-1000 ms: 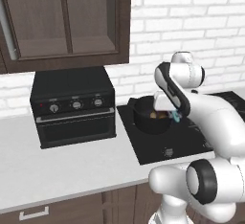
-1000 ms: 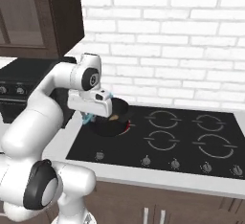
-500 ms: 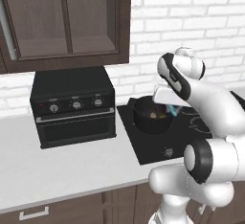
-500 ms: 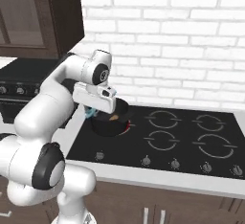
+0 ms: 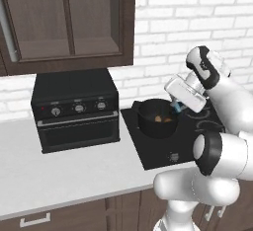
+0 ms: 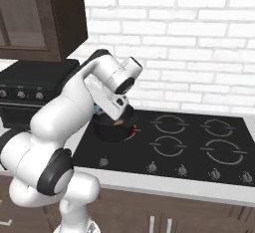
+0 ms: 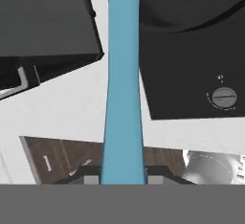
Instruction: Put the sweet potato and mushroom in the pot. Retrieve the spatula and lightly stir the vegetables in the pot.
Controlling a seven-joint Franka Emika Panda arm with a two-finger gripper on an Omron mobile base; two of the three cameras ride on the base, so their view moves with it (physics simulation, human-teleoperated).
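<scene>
The black pot stands on the leftmost burner of the cooktop. Inside it lies the orange-tan sweet potato, and a second small lump sits beside it; whether that is the mushroom I cannot tell. My gripper hangs over the pot's right rim, shut on the teal-blue spatula, which slants down into the pot. In the hand view the spatula runs straight up from my gripper to the pot. In the right base view my hand covers part of the pot.
A black toaster oven stands on the white counter left of the black cooktop. Control knobs line the cooktop's front edge. A brick wall rises behind, and dark cabinets hang above the oven.
My hand has shifted a little up and toward the pot's right side with the spatula in it, and the arm's elbow has swung. The pot has stayed in place.
</scene>
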